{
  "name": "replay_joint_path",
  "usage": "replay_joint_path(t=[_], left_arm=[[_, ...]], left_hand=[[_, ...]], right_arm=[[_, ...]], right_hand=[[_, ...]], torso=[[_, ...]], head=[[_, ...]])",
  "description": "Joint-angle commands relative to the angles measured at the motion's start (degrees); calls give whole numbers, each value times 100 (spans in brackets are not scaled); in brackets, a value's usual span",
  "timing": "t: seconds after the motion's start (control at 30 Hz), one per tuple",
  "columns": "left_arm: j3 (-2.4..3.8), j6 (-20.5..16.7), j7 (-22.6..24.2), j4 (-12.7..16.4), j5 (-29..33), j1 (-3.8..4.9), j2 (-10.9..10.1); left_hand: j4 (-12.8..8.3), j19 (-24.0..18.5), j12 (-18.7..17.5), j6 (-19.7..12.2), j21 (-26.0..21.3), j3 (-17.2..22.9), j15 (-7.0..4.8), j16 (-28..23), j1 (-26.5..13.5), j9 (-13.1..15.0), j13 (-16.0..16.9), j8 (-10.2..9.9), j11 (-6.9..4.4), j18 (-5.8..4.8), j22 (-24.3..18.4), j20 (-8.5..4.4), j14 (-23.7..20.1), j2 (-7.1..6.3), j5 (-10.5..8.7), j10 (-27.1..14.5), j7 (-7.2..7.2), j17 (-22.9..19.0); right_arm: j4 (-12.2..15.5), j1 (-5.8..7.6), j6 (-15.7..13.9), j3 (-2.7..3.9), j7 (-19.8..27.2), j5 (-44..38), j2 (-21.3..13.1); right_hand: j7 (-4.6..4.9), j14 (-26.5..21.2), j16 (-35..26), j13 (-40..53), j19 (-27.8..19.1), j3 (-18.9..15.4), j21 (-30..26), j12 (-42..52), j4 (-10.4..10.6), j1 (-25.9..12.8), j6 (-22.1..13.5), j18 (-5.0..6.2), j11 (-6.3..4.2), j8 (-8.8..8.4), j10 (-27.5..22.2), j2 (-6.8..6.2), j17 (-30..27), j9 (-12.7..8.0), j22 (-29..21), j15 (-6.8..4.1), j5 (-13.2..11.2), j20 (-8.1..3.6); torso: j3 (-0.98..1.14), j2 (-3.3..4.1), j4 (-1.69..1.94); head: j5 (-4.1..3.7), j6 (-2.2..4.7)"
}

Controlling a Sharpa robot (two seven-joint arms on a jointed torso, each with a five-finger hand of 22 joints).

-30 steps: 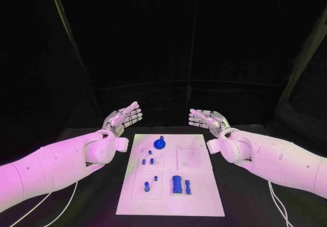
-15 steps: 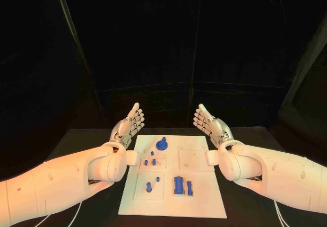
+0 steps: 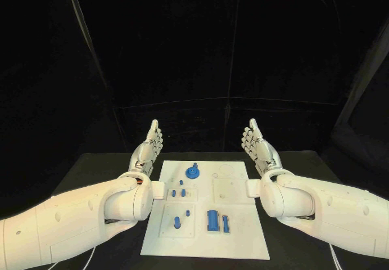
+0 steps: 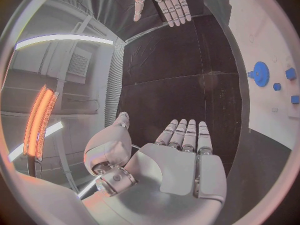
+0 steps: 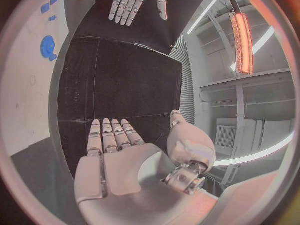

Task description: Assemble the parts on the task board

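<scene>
The task board is lying in the middle of the table, with the left robot hand rising just beyond its far left corner and the right robot hand just beyond its far right corner. A round part is sitting near the board's far edge, small parts are lying nearer on its left half, and two long parts are lying side by side toward the near edge.

Both white arms reach forward from the near corners of the head view, forearms angling inward. The left hand stands raised at its wrist, fingers straight, close together and pointing forward, holding nothing. The right hand mirrors it, fingers likewise extended forward and empty. The two hands are well apart, palms turned toward each other.
</scene>
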Motion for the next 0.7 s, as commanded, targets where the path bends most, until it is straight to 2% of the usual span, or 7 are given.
replay_joint_path(t=[0.03,0.47,0.5,0.53,0.57,0.63,0.7], left_arm=[[10,-166,129,12,-134,9,-1],[10,-166,129,12,-134,9,-1],[10,-166,129,12,-134,9,-1],[10,-166,129,12,-134,9,-1],[10,-166,129,12,-134,9,-1],[10,-166,129,12,-134,9,-1],[10,-166,129,12,-134,9,-1]], left_hand=[[1,-263,-40,-333,-23,-63,-8,-39,-480,-7,-8,-23,-10,-122,-37,-51,-331,-1,-21,-356,-7,-10],[1,-799,-40,-603,-23,-63,-8,-39,-877,-7,-8,-23,-10,-122,-37,-51,-602,-1,-21,-648,-7,-10],[1,-799,-40,-621,-23,-63,-8,-39,-896,-7,-8,-23,-10,-122,-37,-51,-1008,-1,-21,-662,-7,-10],[1,-799,-40,-1024,-23,-63,-8,-39,-908,-7,-8,-23,-10,-122,-37,-51,-1008,-1,-21,-666,-7,-10],[1,-799,-40,-1024,-23,-63,-8,-39,-935,-7,-8,-23,-10,-122,-37,-51,-1008,-1,-21,-1081,-7,-10],[1,-799,-40,-1024,-23,-63,-8,-39,-960,-7,-8,-23,-10,-122,-37,-51,-1008,-1,-21,-1081,-7,-10],[1,-799,-40,-1024,-23,-63,-8,-39,-1457,-7,-8,-23,-10,-122,-37,-51,-1008,-1,-21,-1081,-7,-10]], right_arm=[[16,11,-144,6,128,40,-1],[16,11,-144,6,128,40,-1],[16,11,-144,6,128,40,-1],[16,11,-144,6,128,40,-1],[16,11,-144,6,128,40,-1],[16,11,-144,6,128,40,-1],[16,11,-144,6,128,40,-1]], right_hand=[[-9,-444,-27,-7,-389,0,-65,-21,-42,-548,-356,-126,-9,-38,-414,-1,-12,-11,-8,2,-36,-16],[-9,-814,-27,-7,-713,0,-65,-21,-42,-1005,-647,-126,-9,-38,-758,-1,-12,-11,-8,2,-36,-16],[-9,-869,-27,-7,-760,0,-65,-21,-42,-1079,-685,-126,-9,-38,-816,-1,-12,-11,-8,2,-36,-16],[-9,-934,-27,-7,-1177,0,-65,-21,-42,-1168,-1089,-126,-9,-38,-1263,-1,-12,-11,-8,2,-36,-16],[-9,-1343,-27,-7,-1177,0,-65,-21,-42,-1264,-1089,-126,-9,-38,-1263,-1,-12,-11,-8,2,-36,-16],[-9,-1343,-27,-7,-1177,0,-65,-21,-42,-1678,-1089,-126,-9,-38,-1263,-1,-12,-11,-8,2,-36,-16],[-9,-1343,-27,-7,-1177,0,-65,-21,-42,-1678,-1089,-126,-9,-38,-1263,-1,-12,-11,-8,2,-36,-16]], torso=[[0,0,-1],[0,0,-1],[0,0,-1],[0,0,-1],[0,0,-1],[0,0,-1],[0,0,-1]], head=[[0,-1],[0,-1],[0,-1],[0,-1],[0,-1],[0,-1],[0,-1]])
